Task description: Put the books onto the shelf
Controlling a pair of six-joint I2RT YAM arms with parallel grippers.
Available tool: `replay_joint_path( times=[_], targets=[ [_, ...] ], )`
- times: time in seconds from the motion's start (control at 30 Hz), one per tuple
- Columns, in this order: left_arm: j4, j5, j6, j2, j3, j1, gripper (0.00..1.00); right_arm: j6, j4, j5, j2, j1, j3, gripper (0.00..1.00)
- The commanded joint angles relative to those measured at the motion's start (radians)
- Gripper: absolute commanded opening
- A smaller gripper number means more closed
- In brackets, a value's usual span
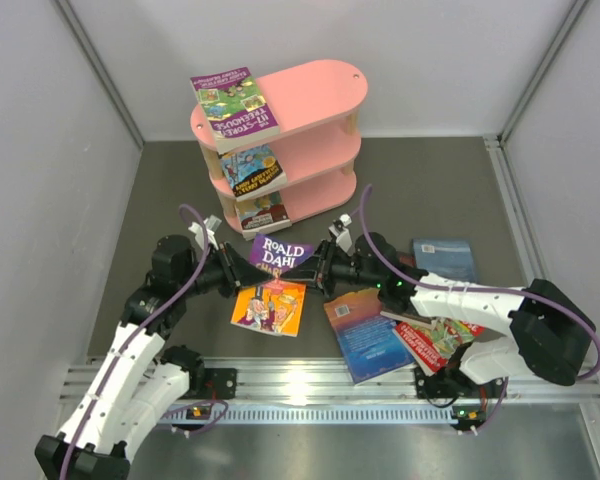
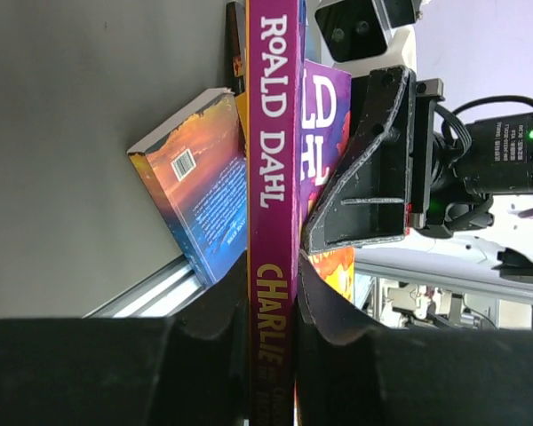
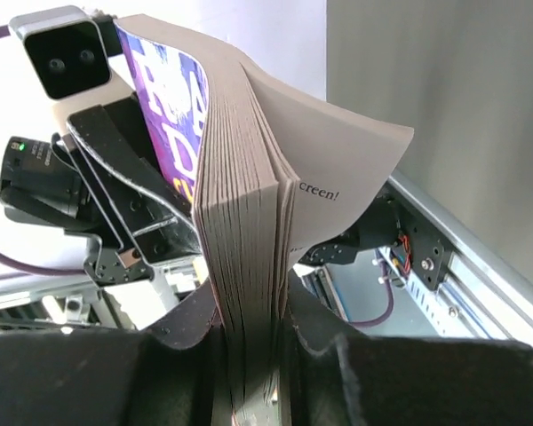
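Purple Roald Dahl book (image 1: 278,252) (pages fanned).

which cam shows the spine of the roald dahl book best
Left wrist: the Roald Dahl book faces it spine-on, with the lettering readable. Top external shows only its cover from above; right wrist shows its page edges and part of its cover.

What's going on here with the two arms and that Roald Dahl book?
Both arms hold the same Roald Dahl book in front of the pink shelf. The left gripper is clamped on its spine, the right gripper on the page edges, which bow outward. Already shelved, all at the left end: a top-tier book, a middle-tier book and a bottom-tier book. A blue book, a red book and a second blue book lie on the table, not yet shelved.
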Motion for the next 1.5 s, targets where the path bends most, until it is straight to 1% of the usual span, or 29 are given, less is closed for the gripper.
replay_joint_path(
  times=[0.0, 0.07, 0.1, 0.13, 0.17, 0.23, 0.37, 0.43, 0.63, 0.77, 0.8, 0.87, 0.9, 1.0, 1.03, 1.13, 1.27, 1.47],
  targets=[
    [-0.031, 0.010, 0.054, 0.003, 0.072, -0.007, 0.00, -0.009, 0.083, -0.038, -0.037, -0.026, 0.054, 0.15],
    [-0.094, -0.021, 0.080, 0.013, 0.133, -0.007, 0.00, -0.032, 0.047, -0.051, -0.054, -0.041, 0.070, 0.60],
    [-0.104, -0.030, 0.095, 0.014, 0.153, -0.007, 0.00, -0.044, -0.017, -0.063, -0.060, -0.046, 0.076, 0.90],
    [-0.113, -0.038, 0.100, 0.017, 0.176, -0.007, 0.00, -0.073, -0.053, -0.066, -0.081, -0.053, 0.082, 0.99],
    [-0.127, -0.056, 0.103, 0.025, 0.222, -0.007, 0.00, -0.089, -0.085, -0.068, -0.094, -0.058, 0.091, 1.00],
    [-0.122, -0.063, 0.102, 0.034, 0.265, -0.007, 0.00, -0.119, -0.147, -0.080, -0.131, -0.072, 0.091, 1.00],
    [-0.079, -0.056, 0.083, 0.088, 0.398, -0.007, 0.00, -0.113, -0.152, -0.101, -0.189, -0.099, 0.042, 1.00],
    [-0.029, -0.041, 0.065, 0.111, 0.460, -0.007, 0.00, -0.104, -0.144, -0.106, -0.223, -0.119, 0.024, 1.00],
    [0.124, -0.014, 0.010, 0.221, 0.598, -0.007, 0.00, -0.067, -0.070, -0.124, -0.270, -0.151, -0.016, 1.00],
    [0.174, -0.001, -0.012, 0.308, 0.658, -0.007, 0.00, 0.000, 0.067, -0.118, -0.292, -0.164, -0.041, 1.00],
    [0.177, 0.000, -0.012, 0.315, 0.661, -0.007, 0.00, 0.049, 0.177, -0.114, -0.298, -0.170, -0.051, 1.00],
    [0.195, -0.009, -0.024, 0.318, 0.650, -0.007, 0.00, 0.104, 0.285, -0.083, -0.300, -0.176, -0.084, 1.00],
    [0.203, -0.013, -0.030, 0.315, 0.640, -0.007, 0.00, 0.148, 0.380, -0.072, -0.293, -0.182, -0.093, 1.00],
    [0.240, -0.027, -0.064, 0.301, 0.595, -0.007, 0.00, 0.201, 0.473, -0.034, -0.278, -0.182, -0.110, 1.00],
    [0.246, -0.032, -0.071, 0.296, 0.575, -0.007, 0.00, 0.215, 0.537, -0.023, -0.273, -0.182, -0.113, 1.00],
    [0.257, -0.046, -0.087, 0.289, 0.558, -0.007, 0.00, 0.261, 0.637, 0.010, -0.240, -0.184, -0.137, 1.00],
    [0.293, -0.046, -0.134, 0.289, 0.538, -0.008, 0.00, 0.238, 0.609, -0.009, -0.195, -0.182, -0.095, 1.00],
    [0.393, -0.049, -0.211, 0.290, 0.486, -0.008, 0.00, 0.190, 0.579, -0.029, -0.114, -0.174, -0.018, 1.00]
  ],
)
